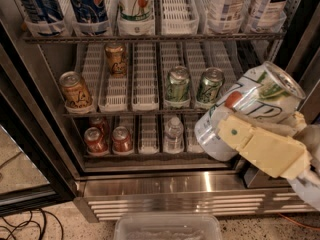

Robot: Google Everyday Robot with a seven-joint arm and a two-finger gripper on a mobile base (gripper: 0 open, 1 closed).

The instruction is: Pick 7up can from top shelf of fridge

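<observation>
My gripper (240, 121) is at the lower right, in front of the open fridge (175, 181). It is shut on a 7up can (255, 101), a tall white-silver can with green lettering and a red dot. The can is tilted, its lid pointing up and right. One cream finger (260, 149) lies across the can's front; the other is hidden behind it. A second 7up can (134, 4) stands in a white lane tray on the top shelf (150, 37).
The top shelf also holds blue Pepsi cans (86, 4) at the left and tall white cans (225, 4) at the right. Green cans (177, 84) and brown cans (75, 90) stand below, then red cans (95, 140) and a water bottle (173, 134). A plastic bin (167, 226) sits on the floor, with cables (25, 226) at the left.
</observation>
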